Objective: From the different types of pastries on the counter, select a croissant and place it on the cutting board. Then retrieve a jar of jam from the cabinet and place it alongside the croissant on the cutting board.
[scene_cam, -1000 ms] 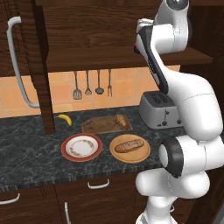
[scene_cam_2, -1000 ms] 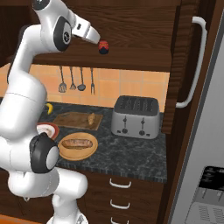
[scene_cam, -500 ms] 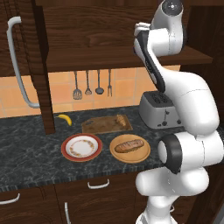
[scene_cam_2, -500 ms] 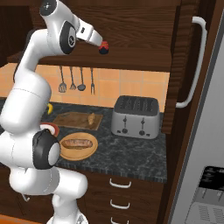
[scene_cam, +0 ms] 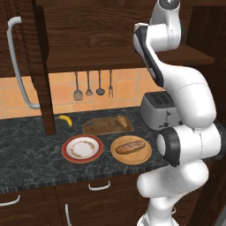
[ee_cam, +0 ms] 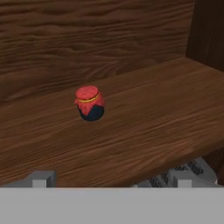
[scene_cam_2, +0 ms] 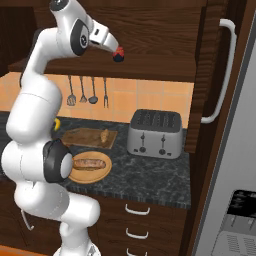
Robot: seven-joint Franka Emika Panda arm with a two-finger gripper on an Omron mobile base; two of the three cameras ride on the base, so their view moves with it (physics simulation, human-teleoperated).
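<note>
The dark wood-grain cabinet [scene_cam: 110, 39] stands open above the speckled black counter [scene_cam: 26, 154], its door swung out with a long curved grey handle [scene_cam: 20, 66] showing in the left base view. The white arm [scene_cam_2: 45, 100] reaches up toward the cabinet's thick shelf [ee_cam: 144, 113]. On the counter sits a silver toaster [scene_cam_2: 154, 133], and left of it the wooden cutting board [scene_cam: 106, 126] lies flat with the small golden croissant [scene_cam: 120, 120] resting on its right end. Just in front of the board are a round tan wooden plate [scene_cam: 131, 150] carrying a brown baguette-like loaf [scene_cam: 130, 146] and, beside it, a red-rimmed plate [scene_cam: 82, 148]. A yellow banana [scene_cam: 66, 120] lies near the back of the counter, and four dark utensils [scene_cam: 92, 84] hang on the tiled wall above. The jar of jam [ee_cam: 89, 103], dark with a red lid, stands upright on the shelf, apart from the back wall and well ahead of the gripper [ee_cam: 111, 178]; in the right base view it shows just past the end of the hand. The two fingertips [ee_cam: 41, 178] stand wide apart with nothing between them.
</note>
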